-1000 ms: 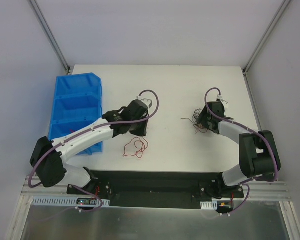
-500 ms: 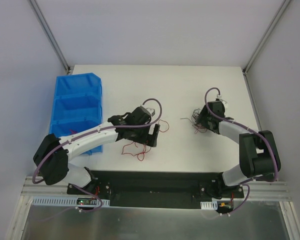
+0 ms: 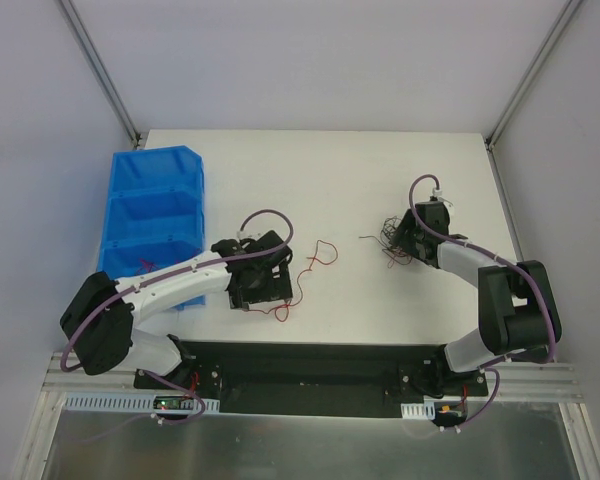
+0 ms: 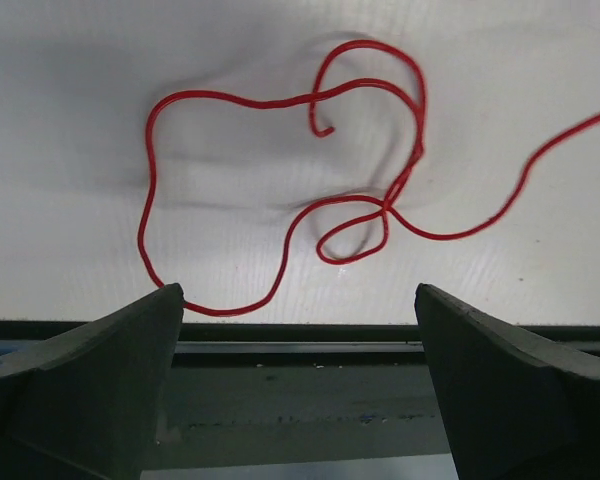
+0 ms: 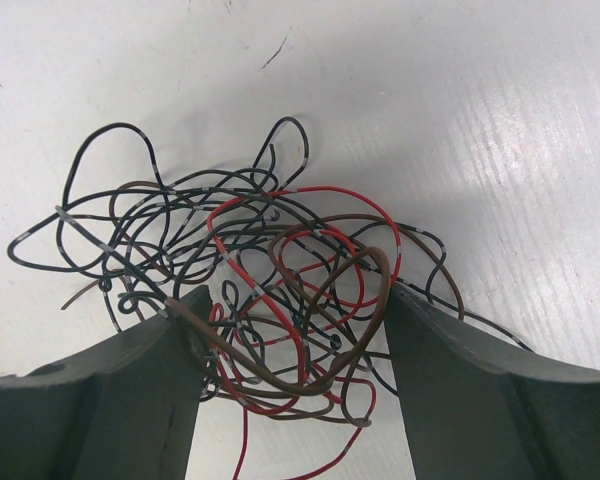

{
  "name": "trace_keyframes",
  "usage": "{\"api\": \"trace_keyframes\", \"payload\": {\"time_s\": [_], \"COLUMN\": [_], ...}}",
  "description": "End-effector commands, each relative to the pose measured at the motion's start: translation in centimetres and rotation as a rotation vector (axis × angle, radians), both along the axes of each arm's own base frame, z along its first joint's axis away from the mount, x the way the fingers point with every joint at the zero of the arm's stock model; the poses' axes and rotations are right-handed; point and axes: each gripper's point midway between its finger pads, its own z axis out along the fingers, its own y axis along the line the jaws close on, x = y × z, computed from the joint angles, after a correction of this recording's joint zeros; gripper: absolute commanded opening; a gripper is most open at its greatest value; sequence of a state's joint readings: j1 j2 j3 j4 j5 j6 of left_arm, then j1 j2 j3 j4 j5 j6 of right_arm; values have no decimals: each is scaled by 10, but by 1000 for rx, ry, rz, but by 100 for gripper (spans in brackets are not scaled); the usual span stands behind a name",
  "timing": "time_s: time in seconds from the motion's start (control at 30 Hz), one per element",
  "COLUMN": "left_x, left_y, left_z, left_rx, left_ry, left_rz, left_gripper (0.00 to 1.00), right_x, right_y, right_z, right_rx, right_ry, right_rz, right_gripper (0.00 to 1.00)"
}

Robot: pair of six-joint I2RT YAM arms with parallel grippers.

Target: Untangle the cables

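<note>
One red cable lies loose in loops on the white table, just beyond my left gripper. That gripper is open and empty, hovering over the table's near edge. From above, the red cable trails right of the left gripper. A tangle of thin black, red and brown cables rests on the table at the right. My right gripper is open, its fingers either side of the tangle, a brown loop touching both. The top view shows the tangle just left of the right gripper.
A row of blue bins stands at the table's left side, close behind the left arm. The black base plate runs along the near edge; it fills the lower part of the left wrist view.
My left gripper has opened and let go of the red cable, then drawn back toward the near left. The red cable now lies spread on the table. The right arm has not moved.
</note>
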State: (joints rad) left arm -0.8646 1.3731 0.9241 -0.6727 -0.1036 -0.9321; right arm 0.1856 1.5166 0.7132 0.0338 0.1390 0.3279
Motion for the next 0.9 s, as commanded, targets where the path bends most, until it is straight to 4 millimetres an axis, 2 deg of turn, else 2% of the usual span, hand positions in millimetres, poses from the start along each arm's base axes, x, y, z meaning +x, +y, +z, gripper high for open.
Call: {"api": "trace_keyframes", "payload": {"time_s": [0.0,0.17,0.33,0.47,0.63,0.87], "left_x": [-12,-23,-12,10,29,37], "left_y": [21,25,17,-3,-28,-47], "left_z": [-9,-21,-19,-12,-19,-33], "left_rx": [44,51,60,69,86,130], "left_ry": [50,118,104,67,29,-96], "left_rz": [275,426,423,325,169,-95], "left_gripper": [99,99,99,99,99,99], "right_x": [-12,-12,-12,-11,-12,-11], "right_y": [5,5,6,6,6,7], "right_z": [-13,-13,-12,-11,-12,-11], "right_rx": [26,26,30,31,30,33], "right_ry": [70,70,68,64,67,66], "right_rz": [20,21,25,27,28,34], "right_gripper": [70,70,70,70,70,70]}}
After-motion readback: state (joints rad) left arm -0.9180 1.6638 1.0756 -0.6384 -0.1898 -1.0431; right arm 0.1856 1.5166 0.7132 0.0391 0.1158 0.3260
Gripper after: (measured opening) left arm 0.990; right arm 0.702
